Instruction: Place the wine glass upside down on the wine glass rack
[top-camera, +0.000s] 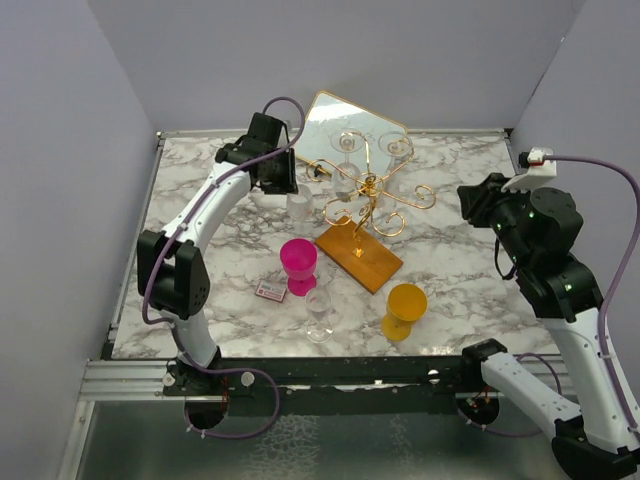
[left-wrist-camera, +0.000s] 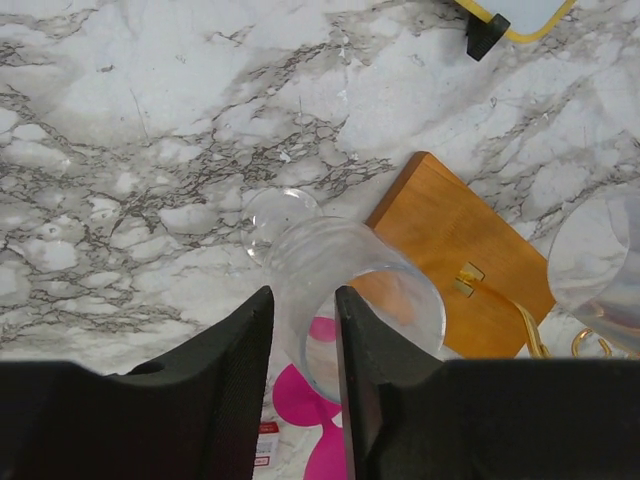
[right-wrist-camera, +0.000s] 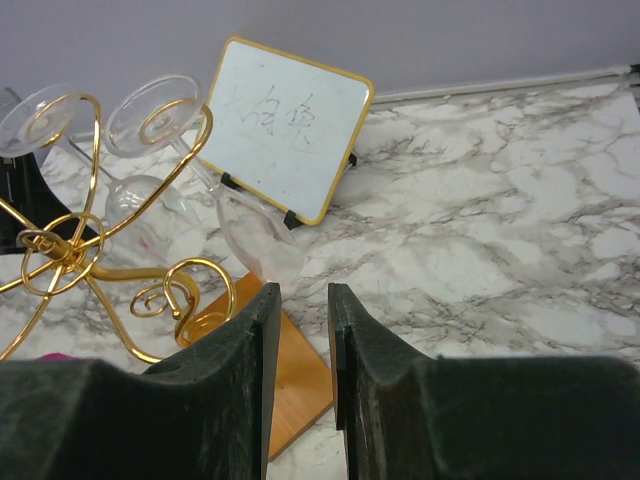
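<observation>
Currently, item one: my left gripper (left-wrist-camera: 302, 300), lowered over the wine glass (left-wrist-camera: 385, 290), one finger on each side of its clear rim wall. Whether the jaws are clamped on it or only flanking it, I cannot tell. Item two: the wine glass itself, standing foot-down on the counter (top-camera: 470, 260), just left of the wooden base (top-camera: 358, 256) and nearer the far edge than the near one. Item three: the wine glass rack (top-camera: 370, 188), mid-counter toward the far edge, with two hung glasses (right-wrist-camera: 150, 115) on its far scrolls, feet up and bowls down. The whiteboard (right-wrist-camera: 285, 130) leans behind it. Item four: my right gripper (right-wrist-camera: 304, 300), raised on the right side, jaws slightly apart with nothing between them. Also present near the front edge: pink cup (top-camera: 298, 258), yellow cup (top-camera: 405, 305), second clear glass (top-camera: 319, 312). Step in hand, as I judge it: the grasp. Next move calls for a firm hold, a lift, a turn to bowl-down, then sliding the stem into a free scroll, clear of the hung pair.
</observation>
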